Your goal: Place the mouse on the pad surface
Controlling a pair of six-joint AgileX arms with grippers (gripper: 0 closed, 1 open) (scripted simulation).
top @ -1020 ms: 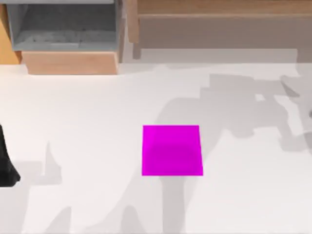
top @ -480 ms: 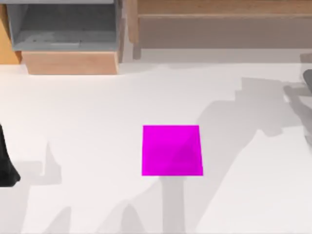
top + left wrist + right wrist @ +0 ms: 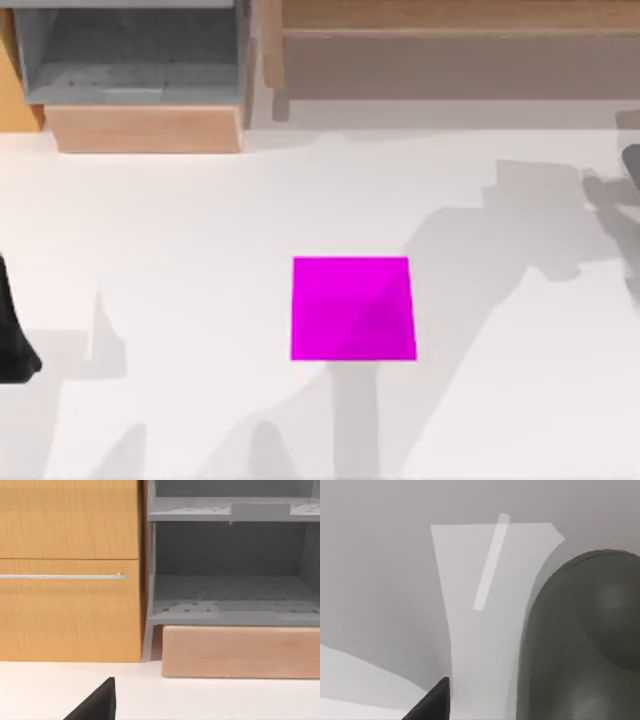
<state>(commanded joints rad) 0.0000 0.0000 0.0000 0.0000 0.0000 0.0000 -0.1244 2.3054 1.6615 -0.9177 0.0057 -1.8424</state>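
Observation:
The pad (image 3: 353, 308) is a flat magenta square lying in the middle of the white table, with nothing on it. The mouse (image 3: 582, 640) is a dark grey rounded body close in front of the right wrist camera, resting on the table beside a black part of my right gripper (image 3: 432, 702). A sliver of a grey rounded shape (image 3: 632, 162) at the far right edge of the top view may be the same mouse, well to the right of the pad. My left gripper (image 3: 12, 340) stays parked at the table's left edge.
A wooden cabinet with a grey open shelf (image 3: 130, 60) and a light wood block (image 3: 145, 128) stand at the back left. A wooden unit (image 3: 450, 40) runs along the back right. Arm shadows fall across the table's right half.
The arm shadows on the right slid further right earlier and now look still. The grey rounded shape also came into view at the right edge earlier. The pad and the left arm have not moved.

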